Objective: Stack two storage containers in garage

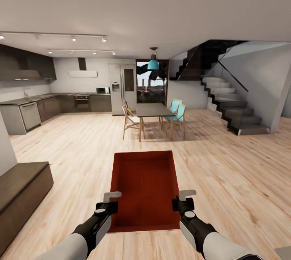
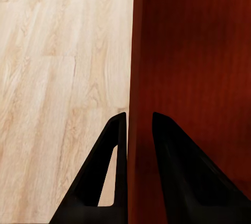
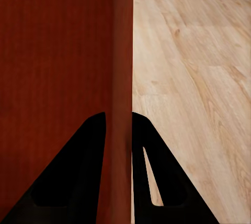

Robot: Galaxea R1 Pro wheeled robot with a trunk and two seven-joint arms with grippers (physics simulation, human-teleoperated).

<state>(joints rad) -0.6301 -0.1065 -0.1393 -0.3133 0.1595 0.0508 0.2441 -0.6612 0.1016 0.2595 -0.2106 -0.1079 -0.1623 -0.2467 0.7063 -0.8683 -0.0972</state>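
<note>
**Carrying one red-orange tray through the kitchen-dining area**

Gripping opposite long walls, both arms hold a red-orange rectangular storage container [image 1: 145, 189] with thin low walls and a flat bottom, level above the light wood plank floor [image 1: 234, 171], at 6 o'clock in the head view. The left gripper [image 1: 111, 203] sits at about 7 o'clock, and the left wrist view shows its two black fingers [image 2: 107, 174] pinching the container's wall [image 2: 137, 77], one finger outside and one inside. The right gripper [image 1: 181, 200] sits at about 5 o'clock; its black fingers [image 3: 78, 171] likewise clamp the opposite wall [image 3: 121, 51] between them.

At 8 o'clock, a low dark wooden bench [image 1: 22, 189] stands against the wall. Farther on, near 12 o'clock, a dark rectangular dining table [image 1: 153, 110] stands with a light wooden chair [image 1: 130, 120] on one side and two turquoise chairs [image 1: 178, 113] on the other, under a teal pendant lamp [image 1: 153, 64]. At 2 o'clock a grey open staircase [image 1: 232, 104] climbs the white wall. At 10 o'clock dark kitchen cabinets [image 1: 48, 108] run along the far wall, ending beside a tall steel refrigerator [image 1: 122, 88].
</note>
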